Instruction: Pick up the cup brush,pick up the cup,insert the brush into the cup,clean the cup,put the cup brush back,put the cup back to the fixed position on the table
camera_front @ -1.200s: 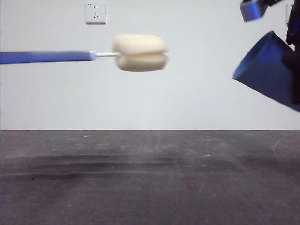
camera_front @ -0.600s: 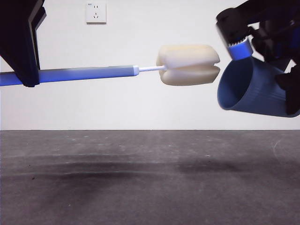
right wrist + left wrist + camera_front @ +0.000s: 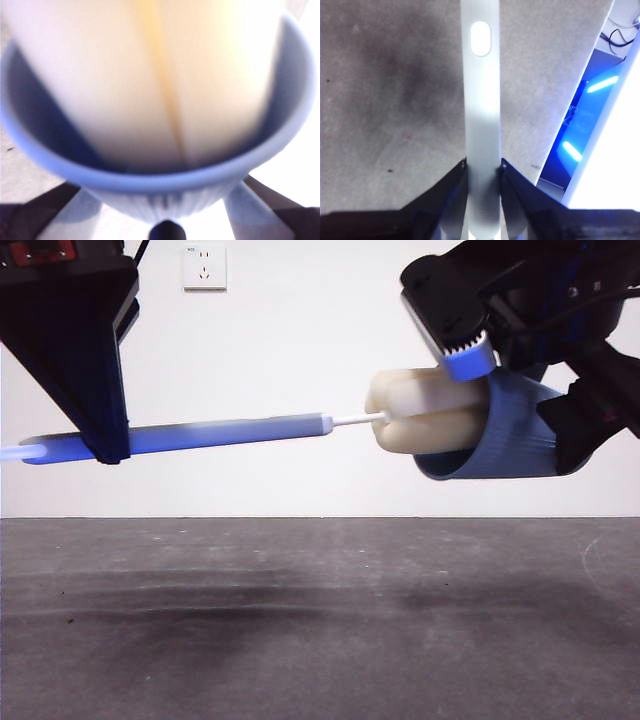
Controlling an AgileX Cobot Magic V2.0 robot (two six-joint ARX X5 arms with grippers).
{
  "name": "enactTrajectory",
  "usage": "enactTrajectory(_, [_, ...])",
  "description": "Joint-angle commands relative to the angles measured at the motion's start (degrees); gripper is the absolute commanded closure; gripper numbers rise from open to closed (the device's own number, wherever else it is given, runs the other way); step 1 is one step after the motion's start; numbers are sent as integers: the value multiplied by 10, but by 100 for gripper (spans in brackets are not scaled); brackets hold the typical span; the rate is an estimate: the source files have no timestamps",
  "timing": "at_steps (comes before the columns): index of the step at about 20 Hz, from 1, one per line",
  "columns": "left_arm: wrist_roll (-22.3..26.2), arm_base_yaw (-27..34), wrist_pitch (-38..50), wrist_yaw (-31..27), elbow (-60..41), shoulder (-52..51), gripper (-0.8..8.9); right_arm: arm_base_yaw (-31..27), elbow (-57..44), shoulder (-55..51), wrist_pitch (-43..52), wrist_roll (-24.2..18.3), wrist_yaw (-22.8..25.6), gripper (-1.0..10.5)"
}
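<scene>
The cup brush (image 3: 240, 430) is held level above the table. My left gripper (image 3: 105, 445) is shut on its blue handle (image 3: 481, 125) at the left of the front view. The cream-yellow sponge head (image 3: 425, 420) sits partly inside the mouth of the blue cup (image 3: 505, 435). My right gripper (image 3: 540, 370) is shut on the cup, held on its side at the right with its mouth facing left. In the right wrist view the sponge (image 3: 150, 75) fills the cup's mouth (image 3: 160, 177).
The dark grey table (image 3: 320, 620) lies below both arms. A white wall socket (image 3: 204, 267) is on the back wall. In the left wrist view the table's edge (image 3: 570, 105) runs near the brush handle, with blue lights beyond.
The brush has moved right and the cup has moved left and turned level. The sponge head, which was apart from the cup, now sits partly inside its mouth.
</scene>
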Motion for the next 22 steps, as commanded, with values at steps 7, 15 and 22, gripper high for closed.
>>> enactTrajectory(7, [-53,-14,89,51,0,40,822,54,2,52,38,-35,10,959])
enactTrajectory(15, [-75,-7,40,68,0,36,822,76,2,55,49,-28,30,959])
enactTrajectory(22, [-63,12,-84,42,0,-40,822,75,2,55,44,-28,37,959])
